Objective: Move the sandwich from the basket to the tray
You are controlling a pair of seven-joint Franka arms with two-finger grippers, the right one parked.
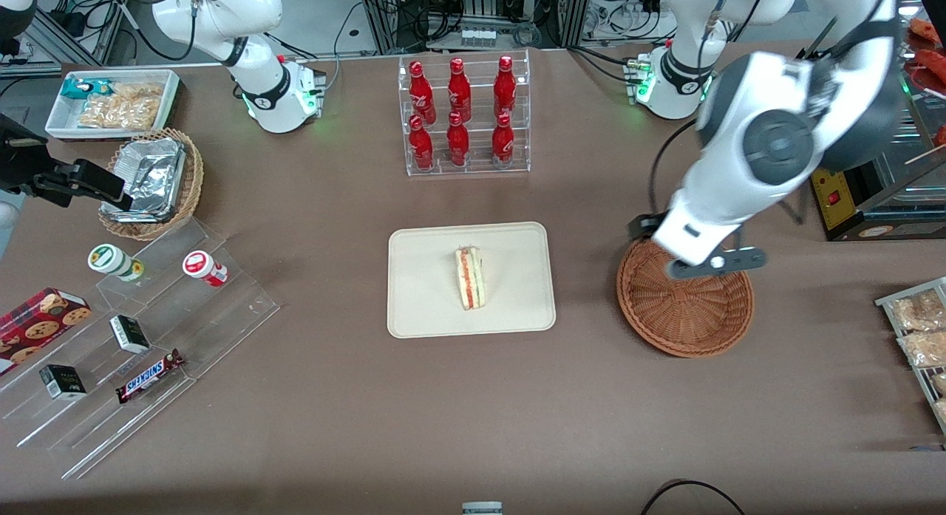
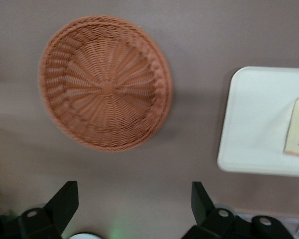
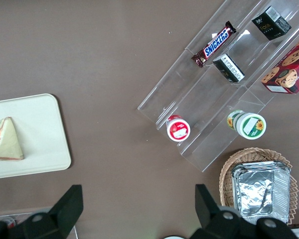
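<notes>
Wicker basket [image 1: 686,308] partly hidden by arm; spread pincer [image 2: 134,204] above; sandwich [image 1: 470,278] on tray [image 1: 421,293].

The only wording showing clearly is "SNICKERS", running in blue letters along the brown candy bar [image 1: 150,375] that is lying on the clear acrylic step shelf [image 1: 140,338] toward the parked arm's end of the bench. The same word is showing on that bar in the right wrist view. Labels on the red bottles [image 1: 458,112], the small black boxes [image 1: 130,333] and the round-lidded cups [image 1: 204,267] are staying too small to read.
</notes>
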